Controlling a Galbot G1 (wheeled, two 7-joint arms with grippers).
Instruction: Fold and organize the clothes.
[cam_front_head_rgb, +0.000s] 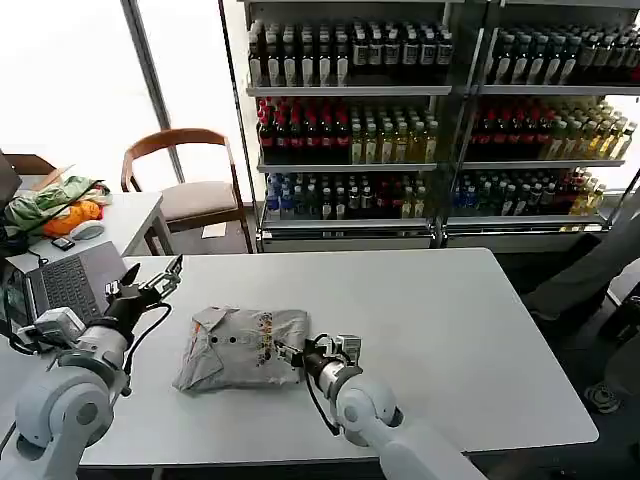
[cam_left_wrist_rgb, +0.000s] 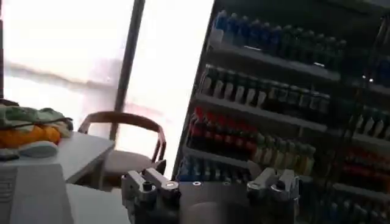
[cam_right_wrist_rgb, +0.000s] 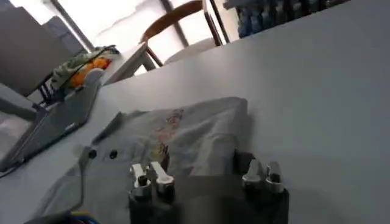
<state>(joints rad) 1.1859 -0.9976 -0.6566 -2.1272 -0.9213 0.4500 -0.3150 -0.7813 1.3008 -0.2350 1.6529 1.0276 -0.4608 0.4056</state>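
Note:
One of the clothes, a light grey shirt (cam_front_head_rgb: 238, 346) with collar, buttons and a small coloured print, lies folded on the white table (cam_front_head_rgb: 450, 330). My right gripper (cam_front_head_rgb: 291, 354) is low at the shirt's right edge, open, with its dark fingers (cam_right_wrist_rgb: 242, 162) resting on the cloth (cam_right_wrist_rgb: 189, 137). Left of the shirt my left gripper (cam_front_head_rgb: 158, 277) is open and holds nothing. It hangs above the table, clear of the shirt, and points toward the shelves.
A laptop (cam_front_head_rgb: 70, 285) sits at the table's left edge. A green-and-orange cloth bundle (cam_front_head_rgb: 55, 205) lies on a side table behind it. A wooden chair (cam_front_head_rgb: 190, 190) and shelves of bottles (cam_front_head_rgb: 350, 120) stand beyond the table's far edge.

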